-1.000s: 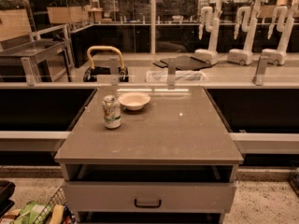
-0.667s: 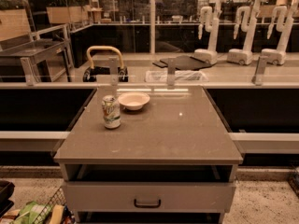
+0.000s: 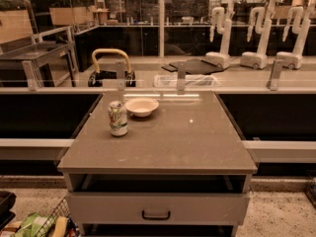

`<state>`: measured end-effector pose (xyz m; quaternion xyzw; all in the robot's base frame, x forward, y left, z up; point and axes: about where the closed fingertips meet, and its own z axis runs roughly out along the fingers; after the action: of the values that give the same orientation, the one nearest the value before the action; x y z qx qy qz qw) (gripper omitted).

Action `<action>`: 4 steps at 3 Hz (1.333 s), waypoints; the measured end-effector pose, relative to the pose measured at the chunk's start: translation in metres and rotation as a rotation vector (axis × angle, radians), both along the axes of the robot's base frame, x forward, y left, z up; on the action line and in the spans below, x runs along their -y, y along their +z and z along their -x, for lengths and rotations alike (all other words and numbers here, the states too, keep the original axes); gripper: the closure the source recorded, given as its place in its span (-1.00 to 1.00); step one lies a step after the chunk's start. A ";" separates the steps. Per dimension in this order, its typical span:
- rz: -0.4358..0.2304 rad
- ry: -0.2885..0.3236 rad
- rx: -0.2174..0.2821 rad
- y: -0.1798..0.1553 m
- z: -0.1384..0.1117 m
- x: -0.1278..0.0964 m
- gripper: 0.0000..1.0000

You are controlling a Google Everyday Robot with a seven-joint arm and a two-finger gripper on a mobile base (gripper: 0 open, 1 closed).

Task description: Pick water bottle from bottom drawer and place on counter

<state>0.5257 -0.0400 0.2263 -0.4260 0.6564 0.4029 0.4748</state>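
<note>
The counter (image 3: 173, 142) is the broad grey-brown top of a light grey drawer cabinet in the middle of the camera view. A green-and-white drink can (image 3: 117, 118) stands upright on its left part, with a small white bowl (image 3: 141, 106) just behind it. Below the top is an open dark gap, and under that a drawer front (image 3: 158, 209) with a dark handle (image 3: 156, 215), shut. The water bottle is not in view. My gripper is not in view.
A dark metal side table (image 3: 37, 53) stands at the back left. A glass barrier with metal posts (image 3: 181, 77) runs behind the counter. Several white robots (image 3: 261, 33) stand beyond it. A wire basket with packets (image 3: 39, 225) sits at the bottom left.
</note>
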 end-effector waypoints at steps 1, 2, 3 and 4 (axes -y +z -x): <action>0.005 0.003 -0.033 -0.006 -0.001 0.007 0.61; 0.005 0.003 -0.033 -0.004 -0.001 0.007 1.00; 0.004 0.003 -0.033 -0.003 -0.001 0.007 1.00; -0.002 0.004 -0.036 -0.003 -0.001 0.005 1.00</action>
<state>0.5268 -0.0451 0.2229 -0.4197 0.6634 0.4121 0.4625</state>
